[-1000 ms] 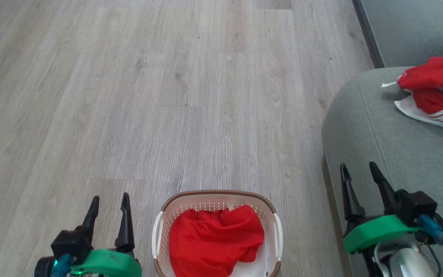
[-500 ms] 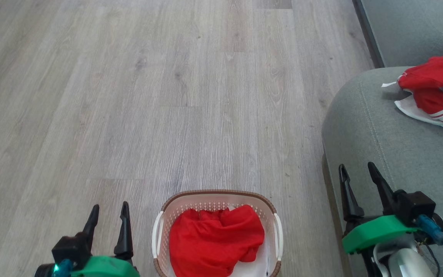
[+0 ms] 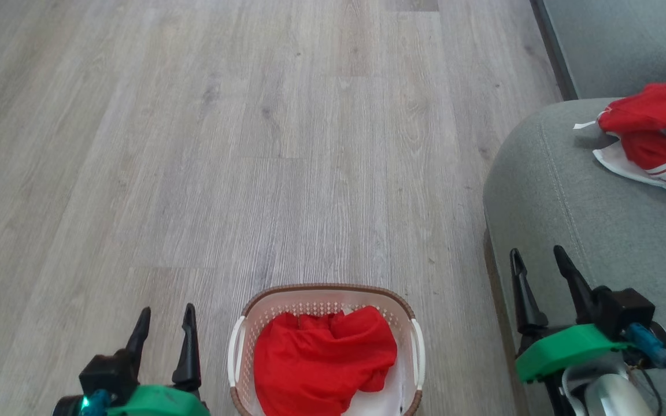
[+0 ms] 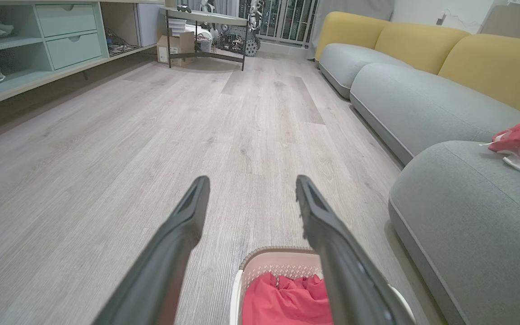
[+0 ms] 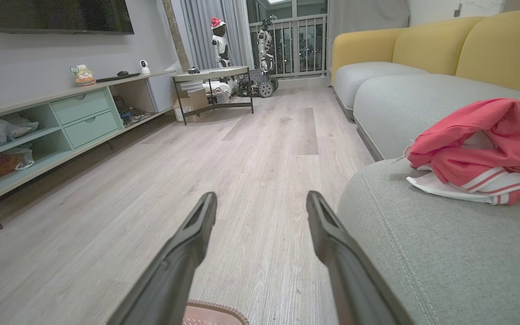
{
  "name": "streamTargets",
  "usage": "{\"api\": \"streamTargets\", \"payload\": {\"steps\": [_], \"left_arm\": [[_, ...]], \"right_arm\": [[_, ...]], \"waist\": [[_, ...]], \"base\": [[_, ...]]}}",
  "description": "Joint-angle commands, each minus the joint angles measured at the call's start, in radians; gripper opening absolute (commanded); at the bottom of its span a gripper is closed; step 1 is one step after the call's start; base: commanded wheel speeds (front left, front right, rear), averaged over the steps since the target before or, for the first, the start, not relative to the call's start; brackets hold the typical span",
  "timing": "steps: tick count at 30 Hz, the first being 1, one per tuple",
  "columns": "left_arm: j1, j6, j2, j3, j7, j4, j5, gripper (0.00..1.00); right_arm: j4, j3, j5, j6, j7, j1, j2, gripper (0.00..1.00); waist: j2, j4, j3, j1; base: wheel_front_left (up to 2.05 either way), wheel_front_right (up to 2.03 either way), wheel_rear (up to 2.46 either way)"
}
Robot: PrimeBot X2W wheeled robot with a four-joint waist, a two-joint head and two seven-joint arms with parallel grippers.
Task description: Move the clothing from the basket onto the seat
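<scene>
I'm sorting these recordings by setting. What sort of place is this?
Most likely a home living room: a long sofa with grey seats and yellow backs, a dark screen on the wall above a low mint-green cabinet, and wood-look plank flooring.

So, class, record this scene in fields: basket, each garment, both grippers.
basket: on the floor, beside the seat
garment in basket: red, crumpled
garment on seat: red, white striped trim
left gripper: open, empty, left of the basket
right gripper: open, empty, by the seat's edge
</scene>
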Motion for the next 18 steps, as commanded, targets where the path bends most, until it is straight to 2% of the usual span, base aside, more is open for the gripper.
{"api": "streamTargets", "payload": {"steps": [1, 8, 18], "left_arm": [[-0.041, -0.004, -0.003, 0.032, -0.010, -0.027, 0.012, 1.00], [-0.082, -0.029, -0.003, -0.034, -0.010, 0.034, 0.047, 1.00], [-0.270, -0.054, -0.004, -0.222, -0.010, 0.238, 0.063, 1.00]], "right_arm": [[-0.030, 0.017, 0.003, 0.007, -0.010, -0.022, -0.001, 1.00], [-0.033, -0.014, -0.007, 0.007, -0.010, -0.034, 0.000, 1.00], [-0.086, -0.040, -0.033, 0.007, -0.010, -0.141, 0.000, 1.00]], "waist": [[-0.0001, -0.001, 0.005, 0.0000], [-0.0001, -0.011, 0.049, 0.0000], [-0.0001, -0.058, 0.263, 0.0000]], "base": [[0.00, 0.00, 0.00], [0.00, 0.00, 0.00], [0.00, 0.00, 0.00]]}}
